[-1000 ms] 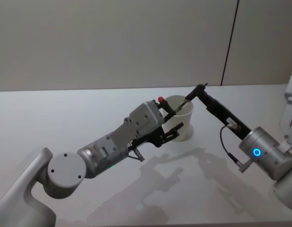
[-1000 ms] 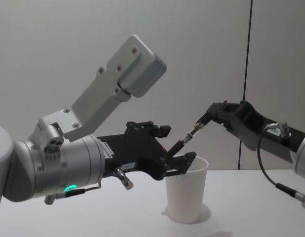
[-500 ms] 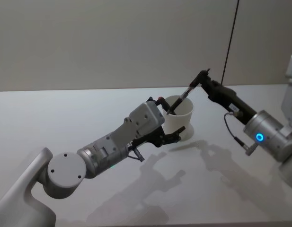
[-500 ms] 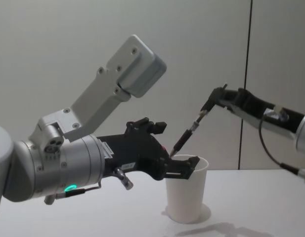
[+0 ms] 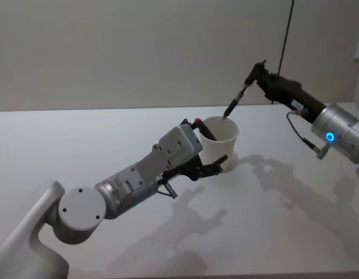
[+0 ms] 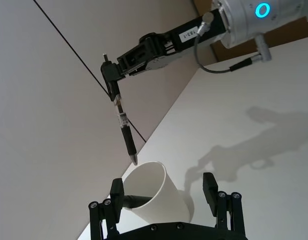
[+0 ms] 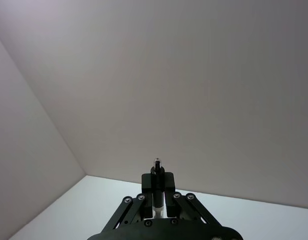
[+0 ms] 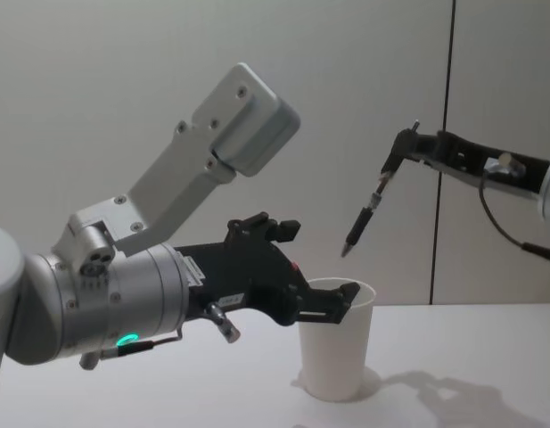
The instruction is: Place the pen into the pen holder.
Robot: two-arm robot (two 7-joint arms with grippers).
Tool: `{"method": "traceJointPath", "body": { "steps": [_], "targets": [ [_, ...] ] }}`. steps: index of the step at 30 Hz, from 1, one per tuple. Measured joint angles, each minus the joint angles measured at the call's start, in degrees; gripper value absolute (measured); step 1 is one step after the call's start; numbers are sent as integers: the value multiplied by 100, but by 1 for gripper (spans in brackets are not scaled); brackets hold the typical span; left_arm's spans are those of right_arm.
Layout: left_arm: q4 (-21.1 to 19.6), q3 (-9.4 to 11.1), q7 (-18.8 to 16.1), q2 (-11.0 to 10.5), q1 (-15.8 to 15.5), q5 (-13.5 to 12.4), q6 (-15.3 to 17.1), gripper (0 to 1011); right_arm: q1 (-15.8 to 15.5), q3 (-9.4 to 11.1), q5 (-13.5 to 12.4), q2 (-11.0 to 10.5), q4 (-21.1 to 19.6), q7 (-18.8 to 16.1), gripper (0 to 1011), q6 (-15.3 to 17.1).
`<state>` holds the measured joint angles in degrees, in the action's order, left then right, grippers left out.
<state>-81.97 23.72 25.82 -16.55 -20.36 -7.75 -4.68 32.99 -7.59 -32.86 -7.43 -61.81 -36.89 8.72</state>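
Observation:
The pen holder (image 5: 224, 138) (image 8: 335, 348) is a white paper cup standing upright on the table. My left gripper (image 5: 211, 148) (image 6: 162, 189) is open, with one finger on each side of the cup. The pen (image 5: 198, 122) (image 6: 136, 201), a black stick with a red end, leans inside the cup against the rim by one left finger. My right gripper (image 5: 256, 74) (image 8: 398, 160) is shut on a second slim black pen (image 5: 236, 103) (image 6: 125, 132) (image 8: 364, 218) with a pale label. It hangs slanted, tip down, just above the cup's rim.
The white table (image 5: 255, 221) stretches open in front of and to the right of the cup, with arm shadows on it. A plain wall with a dark vertical seam (image 8: 444, 107) stands behind. The left arm's grey housing (image 8: 212, 152) rises left of the cup.
My right gripper rose and drew back to the right, lifting its pen away from between my left gripper's fingers until the tip hangs above the cup's rim. The left arm and cup stayed still.

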Motion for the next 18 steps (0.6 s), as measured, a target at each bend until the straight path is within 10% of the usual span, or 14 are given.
{"method": "traceJointPath", "body": {
  "steps": [18],
  "targets": [
    [0,0,0,0,0,0,0,1004,1135,-54,764,3,1568,-626,131,70]
  ]
}}
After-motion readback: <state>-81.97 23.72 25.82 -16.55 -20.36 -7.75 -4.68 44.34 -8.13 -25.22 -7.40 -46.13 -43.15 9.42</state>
